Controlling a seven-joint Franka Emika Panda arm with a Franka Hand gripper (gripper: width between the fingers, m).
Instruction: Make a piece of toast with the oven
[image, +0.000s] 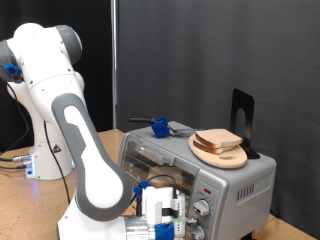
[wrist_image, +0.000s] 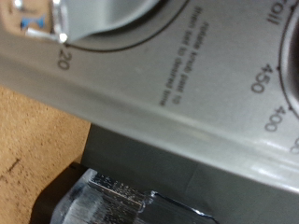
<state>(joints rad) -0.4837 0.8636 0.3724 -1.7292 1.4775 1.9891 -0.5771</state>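
A pale wooden table (image: 20, 205) stands before a black curtain backdrop (image: 200, 50). A silver-grey toaster oven (image: 235, 180) sits towards the table's far right edge in the exterior view, its glass door (image: 150, 155) facing the exterior view's left. On the oven's top a round wooden plate (image: 222, 155) carries the piece of toast (image: 218, 140), a pale slice with a brown crust, lying on a second similar slice. Behind the plate stands a black upright stand (image: 243, 120), and a small blue and dark object (image: 158, 125) lies near the top's far edge.

The white robot arm (image: 70, 130) bends down from the exterior view's left. Its gripper (image: 165, 215) is low at the front of the oven, right at the knobs (image: 205, 210). In the wrist view a knob (wrist_image: 103, 19) and printed temperature numbers fill the picture, with one blurred fingertip (wrist_image: 107, 196) showing. How far the claw is open, and whether it touches a knob, cannot be told.
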